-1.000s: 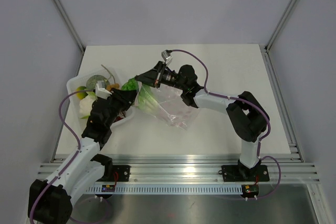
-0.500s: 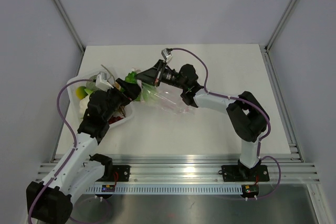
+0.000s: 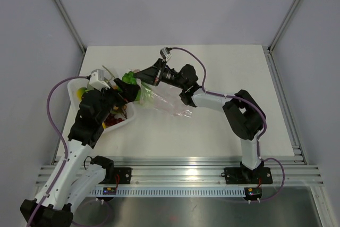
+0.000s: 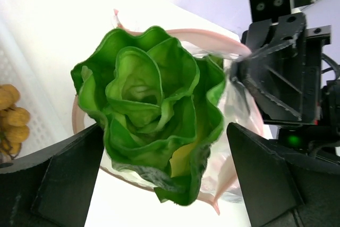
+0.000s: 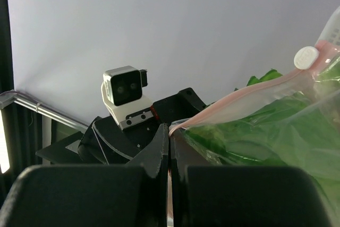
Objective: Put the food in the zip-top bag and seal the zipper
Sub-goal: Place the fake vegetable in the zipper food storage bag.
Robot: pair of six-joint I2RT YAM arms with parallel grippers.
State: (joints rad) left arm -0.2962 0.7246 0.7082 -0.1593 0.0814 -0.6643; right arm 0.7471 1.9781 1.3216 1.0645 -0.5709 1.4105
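Overhead: table [image 3: 212, 67], white, arm bases at its 6 o'clock edge.
White tray [image 4: 21, 86]: toward table's 9 o'clock side.
Zip-top bag [image 3: 170, 102]: clear, crinkled, near table centre, mouth facing 9 o'clock toward tray.
Lettuce [image 4: 151, 110]: bright green, seated in bag mouth, leaves spilling past rim.
Left gripper [image 4: 164, 168]: jaws spread wide, one either side of lettuce; contact with leaves unclear.
Right gripper [image 5: 170, 147]: jaws pinched together on zipper [image 5: 239, 102], pink strip, at mouth's 12 o'clock side.
Tan-brown balls [image 4: 13, 118]: in tray, 9 o'clock of lettuce.
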